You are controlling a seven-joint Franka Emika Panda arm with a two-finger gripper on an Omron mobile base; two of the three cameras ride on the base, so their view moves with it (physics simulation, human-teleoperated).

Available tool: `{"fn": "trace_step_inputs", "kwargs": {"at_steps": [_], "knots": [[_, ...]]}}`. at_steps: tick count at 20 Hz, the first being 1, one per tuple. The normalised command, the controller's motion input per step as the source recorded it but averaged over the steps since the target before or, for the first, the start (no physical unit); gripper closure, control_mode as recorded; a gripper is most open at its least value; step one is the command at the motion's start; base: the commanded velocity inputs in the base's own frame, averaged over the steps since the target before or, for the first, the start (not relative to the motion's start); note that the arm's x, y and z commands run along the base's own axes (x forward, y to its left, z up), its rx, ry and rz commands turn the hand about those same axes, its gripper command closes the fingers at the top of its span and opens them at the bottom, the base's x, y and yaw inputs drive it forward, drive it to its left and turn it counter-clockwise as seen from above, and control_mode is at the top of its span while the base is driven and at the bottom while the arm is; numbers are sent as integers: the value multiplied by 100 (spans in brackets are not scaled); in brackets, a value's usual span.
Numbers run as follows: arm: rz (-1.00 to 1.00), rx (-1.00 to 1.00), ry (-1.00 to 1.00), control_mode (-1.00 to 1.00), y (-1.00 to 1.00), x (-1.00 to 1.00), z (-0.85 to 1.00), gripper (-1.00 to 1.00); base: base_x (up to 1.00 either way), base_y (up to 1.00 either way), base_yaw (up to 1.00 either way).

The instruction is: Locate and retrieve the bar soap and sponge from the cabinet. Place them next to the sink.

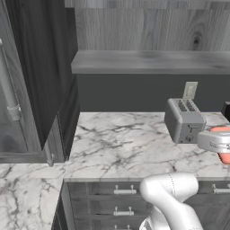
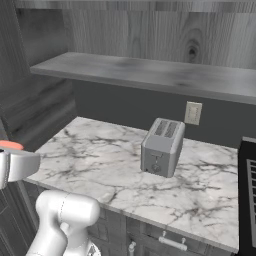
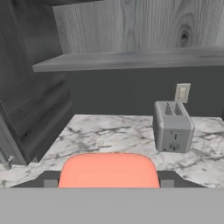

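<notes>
Carrying the bar soap [image 3: 108, 169] well means keeping it level: it sits clamped between the gripper [image 3: 108, 181] fingers, held out in front of the marble counter [image 1: 121, 148], below the cabinet [image 1: 152, 60] shelf. Judging from this, steer clear of the toaster [image 1: 184, 120]; the sink lies elsewhere, so travel steadily.

White marble counter [image 1: 117, 143] bearing a grey toaster [image 1: 184, 120], wall outlet [image 1: 190, 90] just behind it on dark backsplash [image 1: 126, 92], handled drawers [image 1: 121, 200] below.
</notes>
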Motion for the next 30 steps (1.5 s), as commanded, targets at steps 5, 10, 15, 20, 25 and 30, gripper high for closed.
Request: {"fn": "trace_step_inputs", "kwargs": {"at_steps": [5, 10, 15, 20, 25, 30], "knots": [[0, 0, 0, -100, 0, 0, 0, 100, 0, 0, 0], [0, 0, 0, 100, 0, 0, 0, 100, 0, 0, 0], [0, 0, 0, 100, 0, 0, 0, 100, -8, -3, 0], [0, 0, 0, 100, 0, 0, 0, 100, -45, -3, 0], [0, 0, 0, 100, 0, 0, 0, 100, -61, -9, -1], [0, 0, 0, 100, 0, 0, 0, 100, -64, -7, 0]]}}
